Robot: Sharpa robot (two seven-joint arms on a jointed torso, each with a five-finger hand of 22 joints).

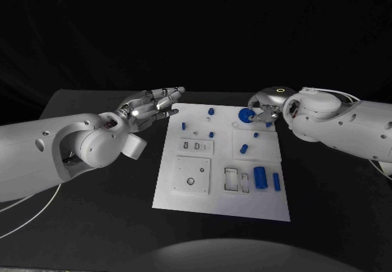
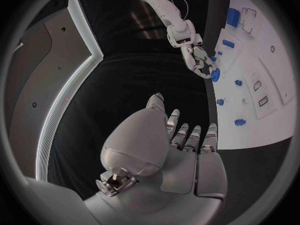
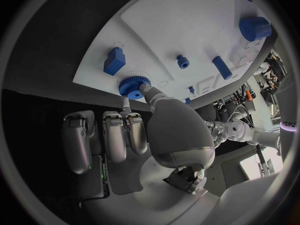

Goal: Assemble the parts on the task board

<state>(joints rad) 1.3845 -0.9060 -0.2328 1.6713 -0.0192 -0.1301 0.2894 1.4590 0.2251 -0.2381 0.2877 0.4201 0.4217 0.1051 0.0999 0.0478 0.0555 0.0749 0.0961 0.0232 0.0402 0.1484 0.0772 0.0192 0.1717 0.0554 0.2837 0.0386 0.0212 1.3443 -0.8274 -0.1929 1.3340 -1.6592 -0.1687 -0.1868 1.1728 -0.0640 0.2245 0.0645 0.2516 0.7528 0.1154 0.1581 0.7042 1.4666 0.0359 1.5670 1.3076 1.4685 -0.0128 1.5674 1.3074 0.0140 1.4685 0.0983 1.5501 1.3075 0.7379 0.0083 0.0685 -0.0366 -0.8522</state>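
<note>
One white task board (image 1: 220, 198) lies in the middle of the black table (image 1: 90, 226), running from the upper centre of the head view down to the lower centre. On it I count about nine small blue parts. A round, ridged blue gear (image 1: 246, 115) sits at the board's upper right. A small peg (image 1: 211, 111) is at the top centre, another piece (image 1: 184, 125) at the upper left, a tiny one (image 1: 212, 135) below that, a small one (image 1: 255, 135) and a short bar (image 1: 244, 149) at the middle right. A fat cylinder (image 1: 260, 177) and a slim bar (image 1: 277, 181) lie at the lower right, beside two rectangular slots (image 1: 237, 179). One more blue bit by the right hand's fingers is too hidden to name.

There are two arms, one hand each. The right hand (image 1: 266, 110) comes in from the right edge and reaches over the board's upper right corner. In the right wrist view its thumb and one fingertip meet on the gear (image 3: 133, 86), pinching its rim, while the other fingers (image 3: 115, 135) are curled alongside. The gear appears to rest on the board.

The left hand (image 1: 151, 107) hangs just off the board's upper left edge, palm turned inward, fingers (image 2: 190, 137) straight, close together, holding nothing.
</note>
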